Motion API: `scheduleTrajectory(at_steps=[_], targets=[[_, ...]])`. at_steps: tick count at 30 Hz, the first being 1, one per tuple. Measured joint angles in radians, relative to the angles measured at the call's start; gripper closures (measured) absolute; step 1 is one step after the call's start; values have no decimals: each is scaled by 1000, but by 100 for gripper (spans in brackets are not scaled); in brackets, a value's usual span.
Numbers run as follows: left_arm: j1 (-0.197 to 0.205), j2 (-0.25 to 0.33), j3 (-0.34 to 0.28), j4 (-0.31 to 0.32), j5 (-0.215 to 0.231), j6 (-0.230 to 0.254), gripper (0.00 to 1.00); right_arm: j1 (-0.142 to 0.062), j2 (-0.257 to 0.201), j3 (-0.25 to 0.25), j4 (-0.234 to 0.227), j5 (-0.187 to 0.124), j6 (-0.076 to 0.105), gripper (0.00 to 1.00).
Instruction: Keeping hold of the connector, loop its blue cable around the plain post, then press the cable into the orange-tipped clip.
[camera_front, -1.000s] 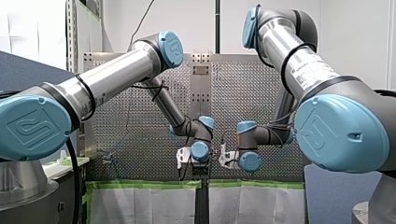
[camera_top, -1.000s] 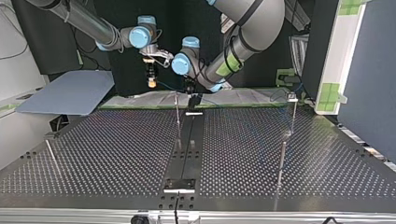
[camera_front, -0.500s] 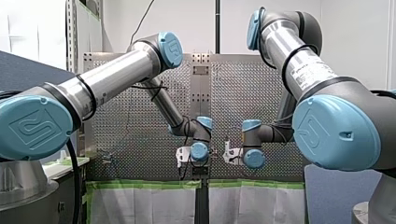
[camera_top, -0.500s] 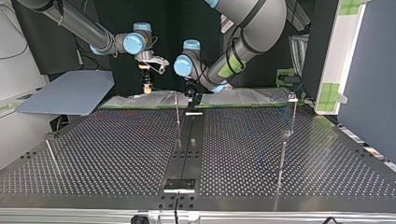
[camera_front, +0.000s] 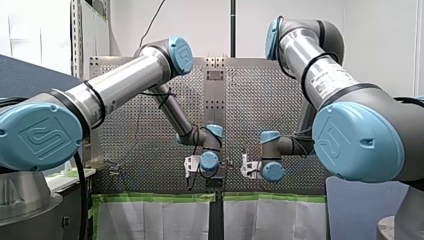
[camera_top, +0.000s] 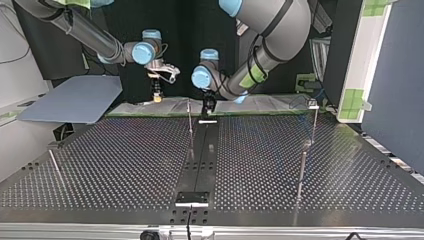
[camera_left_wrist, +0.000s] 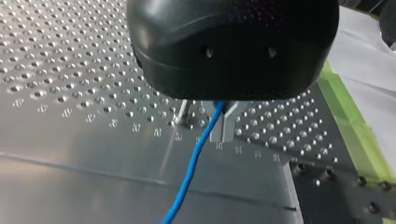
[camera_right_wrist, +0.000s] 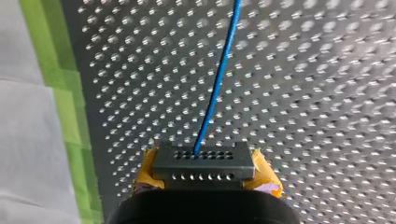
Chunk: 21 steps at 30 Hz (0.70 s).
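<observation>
A robotics lab, plainly: two industrial arms over a perforated metal table, green tape along its edge, bare white walls behind them.

Connector: dark grey block, two rows of small holes, clamped in my right gripper. Cable: thin, blue, leaves the connector's middle, runs straight ahead; passes between my left gripper's closed fingers.

cable blue | connector dark grey | table silver, perforated | tape green
</observation>
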Motion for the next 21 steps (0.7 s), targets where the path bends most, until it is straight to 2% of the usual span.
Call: scheduleTrajectory(at_steps=[7,16,21], targets=[[22,-10,45,-22,11,16,100,-20,32,-73,28,-9,1,100],[46,-10,96,-57,30,17,100,-53,39,-157,86,-30,3,100],[62,-10,102,-70,35,19,100,-76,40,-190,93,-42,4,100]])
